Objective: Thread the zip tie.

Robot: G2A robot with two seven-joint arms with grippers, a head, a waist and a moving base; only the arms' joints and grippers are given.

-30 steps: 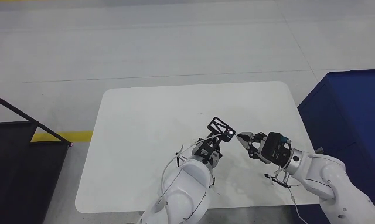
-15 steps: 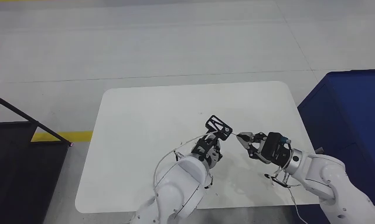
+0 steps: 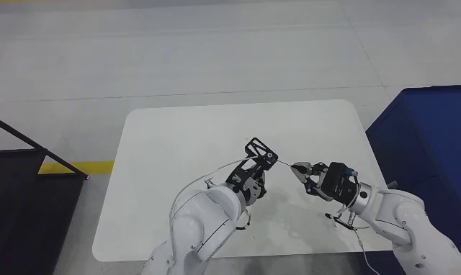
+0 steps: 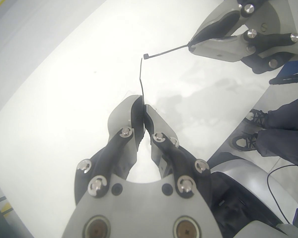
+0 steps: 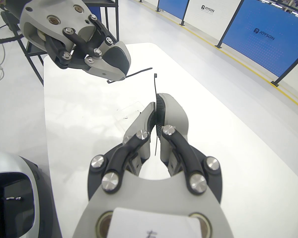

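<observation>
Grippers meet in the air over a white table (image 3: 173, 145), near its middle and a bit to the right. The left gripper (image 4: 143, 103) is closed tight. It pinches the zip tie (image 4: 141, 80), a thin black strip, not far from its pointed end (image 4: 141, 60). A short, slightly bent bit of strip sticks out past the fingers. The right gripper (image 5: 155, 100) is closed tight too. It also pinches thin black zip tie strip, the part that ends in a small square head (image 5: 155, 75). More of that strip runs back between its fingers toward the palm. I cannot tell if the two parts are one tie joined out of sight. The two grippers point at each other, with their tips near but not touching. The pointed end is just beside the head. A small gap shows between them, and the end is not through the hole. A big blue box (image 3: 425, 138) stands past the table's right side.
</observation>
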